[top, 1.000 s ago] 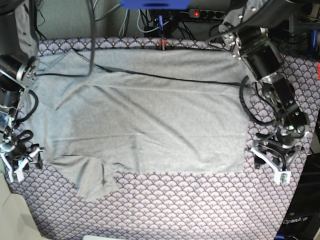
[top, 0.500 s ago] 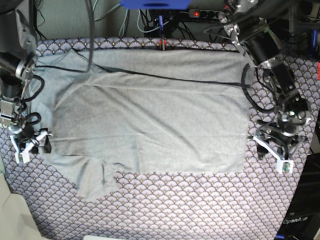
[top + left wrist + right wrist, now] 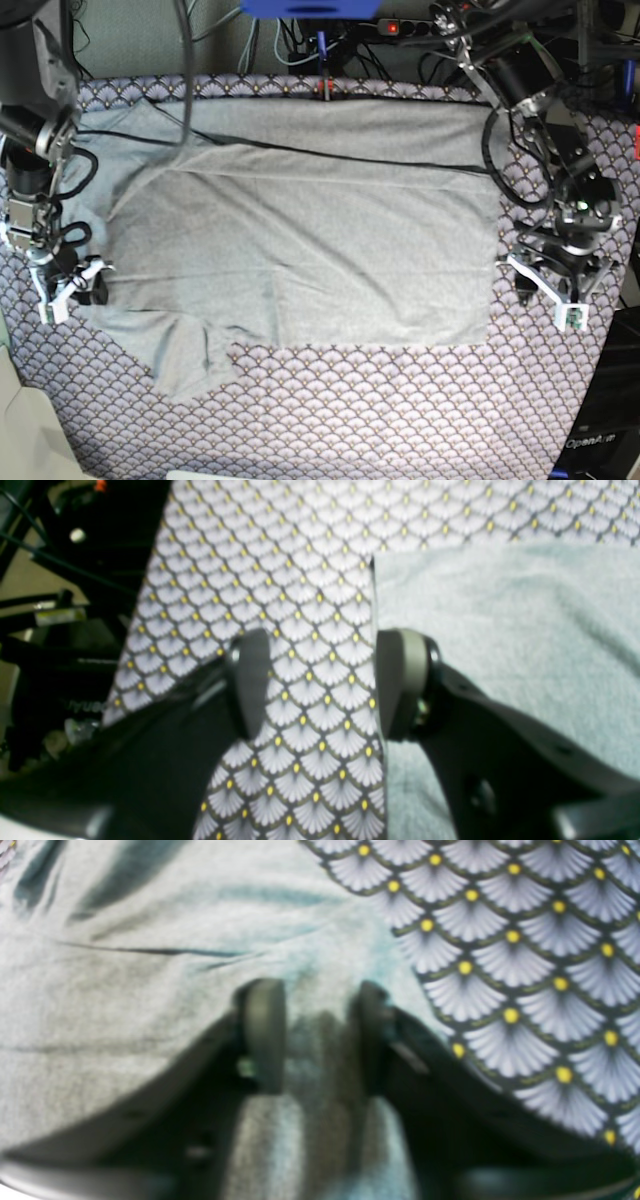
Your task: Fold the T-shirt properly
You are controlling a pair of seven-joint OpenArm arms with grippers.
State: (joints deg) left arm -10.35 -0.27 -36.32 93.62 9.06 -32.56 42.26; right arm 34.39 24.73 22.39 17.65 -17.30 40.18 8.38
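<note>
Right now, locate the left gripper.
In the base view the left gripper sits at right, jaws open over the purple scallop-patterned tablecloth, beside the light grey T-shirt.

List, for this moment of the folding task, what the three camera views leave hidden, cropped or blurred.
- Base view: a black cable crosses the T-shirt, hiding a strip.
- Right wrist view: the right end effector sits over blurred cloth; whether it grips is unclear.
- Left wrist view: the left end effector straddles the shirt's edge; the frame crops the shirt.

A robot lab is suggested: a power strip (image 3: 405, 28) and tangled cables (image 3: 300, 40) are seen behind the clothed table (image 3: 400, 410).
</note>
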